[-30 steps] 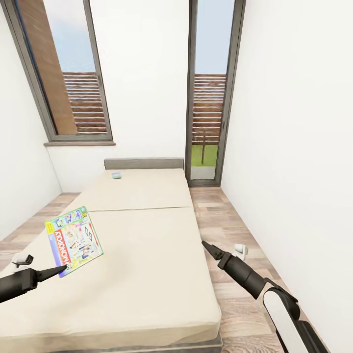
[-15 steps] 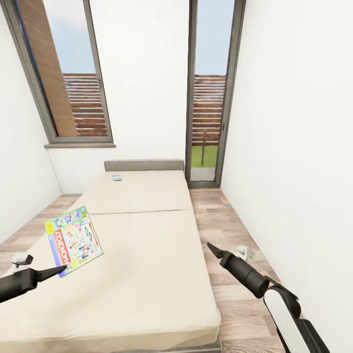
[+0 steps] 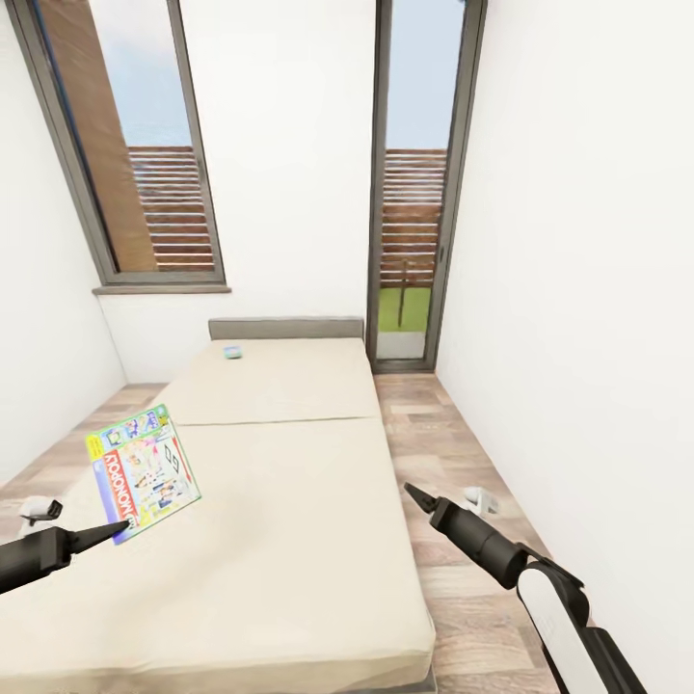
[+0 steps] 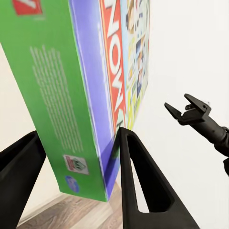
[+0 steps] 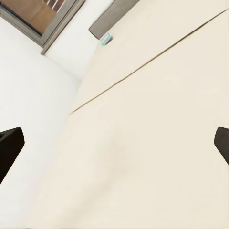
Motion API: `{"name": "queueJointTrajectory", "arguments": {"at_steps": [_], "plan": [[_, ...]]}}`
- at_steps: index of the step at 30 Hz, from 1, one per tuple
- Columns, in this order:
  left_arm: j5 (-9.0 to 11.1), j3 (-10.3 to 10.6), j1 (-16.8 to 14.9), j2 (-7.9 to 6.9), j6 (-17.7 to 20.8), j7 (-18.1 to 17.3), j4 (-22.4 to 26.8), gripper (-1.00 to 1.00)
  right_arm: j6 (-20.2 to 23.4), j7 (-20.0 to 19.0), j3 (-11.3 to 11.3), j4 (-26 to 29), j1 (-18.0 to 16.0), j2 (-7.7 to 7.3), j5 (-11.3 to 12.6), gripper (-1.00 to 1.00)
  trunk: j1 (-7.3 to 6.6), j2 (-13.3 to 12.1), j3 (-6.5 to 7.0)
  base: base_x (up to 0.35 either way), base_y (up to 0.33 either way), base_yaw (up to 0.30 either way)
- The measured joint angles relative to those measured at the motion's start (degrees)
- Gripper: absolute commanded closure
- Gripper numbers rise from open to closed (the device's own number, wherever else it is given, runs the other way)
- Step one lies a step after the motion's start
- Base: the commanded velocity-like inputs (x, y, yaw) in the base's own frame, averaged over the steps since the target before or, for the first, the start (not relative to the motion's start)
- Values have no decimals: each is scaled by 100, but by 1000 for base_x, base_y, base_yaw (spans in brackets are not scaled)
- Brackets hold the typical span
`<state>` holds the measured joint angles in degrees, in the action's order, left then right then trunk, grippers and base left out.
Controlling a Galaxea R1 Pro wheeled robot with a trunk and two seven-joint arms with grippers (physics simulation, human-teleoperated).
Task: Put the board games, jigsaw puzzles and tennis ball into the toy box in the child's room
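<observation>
My left gripper [image 3: 116,527] is shut on a yellow-green-red board game [image 3: 143,469] and holds it tilted above the left side of the bed [image 3: 289,501]. In the left wrist view both fingers [image 4: 138,186] clamp the box's edge [image 4: 71,109]. A second small blue board game [image 3: 231,352] lies at the far end of the mattress, near the headboard; it also shows in the right wrist view [image 5: 106,38]. My right gripper [image 3: 410,493] hangs open over the bed's right edge, holding nothing. The table, toy box, jigsaw puzzles and tennis ball are out of view.
A grey headboard [image 3: 286,328] stands against the far white wall between a window [image 3: 135,145] and a glass door [image 3: 414,183]. A strip of wooden floor [image 3: 453,443] runs between the bed and the right wall [image 3: 598,289].
The whole view has shifted slightly down and right, so the camera moved. My right arm drifted a little lower. The left gripper still holds the board game the same way.
</observation>
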<state>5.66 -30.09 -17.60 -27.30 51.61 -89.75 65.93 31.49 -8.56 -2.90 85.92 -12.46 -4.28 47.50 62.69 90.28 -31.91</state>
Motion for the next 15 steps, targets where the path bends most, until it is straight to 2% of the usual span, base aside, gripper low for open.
{"name": "queueJointTrajectory", "arguments": {"at_steps": [7, 15], "plan": [[-196, -10, -1, -3, 1, 0, 0, 100, -11, -1, -3, 0, 0, 1, -6, -100, -154, -281, 143, 0, 0, 251], [-248, -11, -1, 4, 1, 0, 0, 100, -13, -1, -9, -1, 0, 1, -7, -100, -330, -602, 307, 0, 0, 277]]}}
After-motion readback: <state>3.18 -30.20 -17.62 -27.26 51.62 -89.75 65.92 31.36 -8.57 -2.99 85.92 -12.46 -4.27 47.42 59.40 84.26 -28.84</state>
